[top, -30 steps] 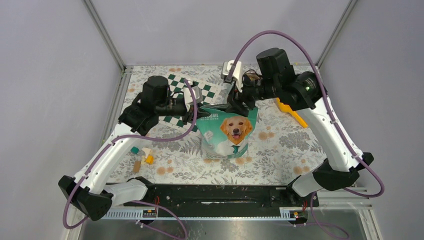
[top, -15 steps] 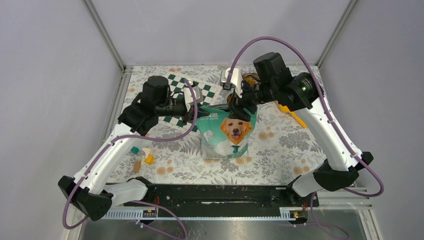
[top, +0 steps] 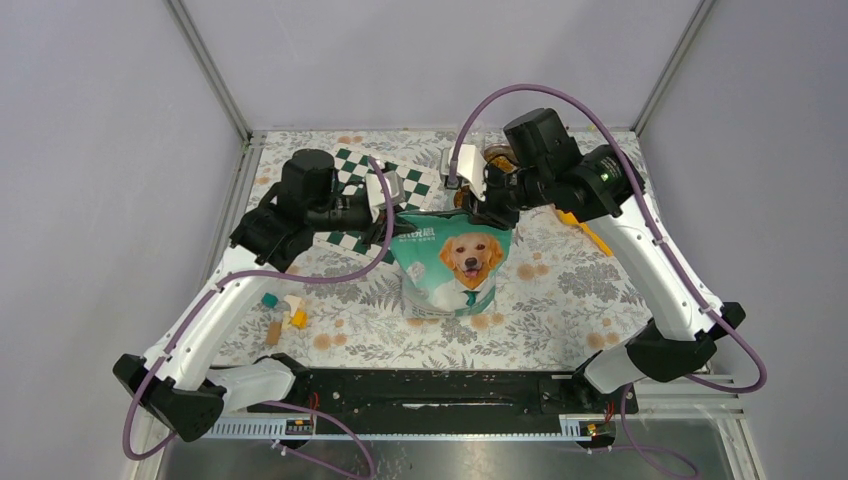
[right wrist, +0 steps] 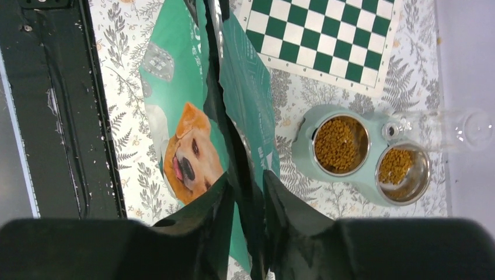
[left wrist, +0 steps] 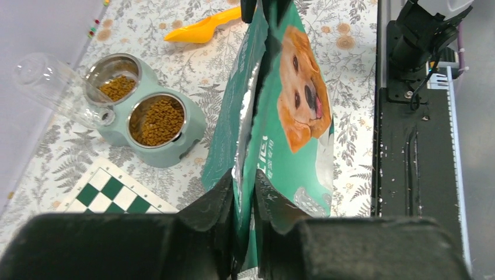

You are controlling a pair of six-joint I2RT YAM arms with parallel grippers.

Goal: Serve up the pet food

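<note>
Both arms bent inward toward each other, left end effector [left wrist: 245, 201] pinched nearly closed, right end effector [right wrist: 245, 201] likewise

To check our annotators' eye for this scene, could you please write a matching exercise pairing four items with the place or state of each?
Things:
1. bag
2. scoop
3. kibble
4. checkered mat

Places or states:
a. filling the steel bowls
b. green and white squares, lying flat
c. pinched at its top edge by the left gripper and the right gripper
d. orange, lying apart from both grippers

Pairs: 1-c, 2-d, 3-a, 4-b
</note>
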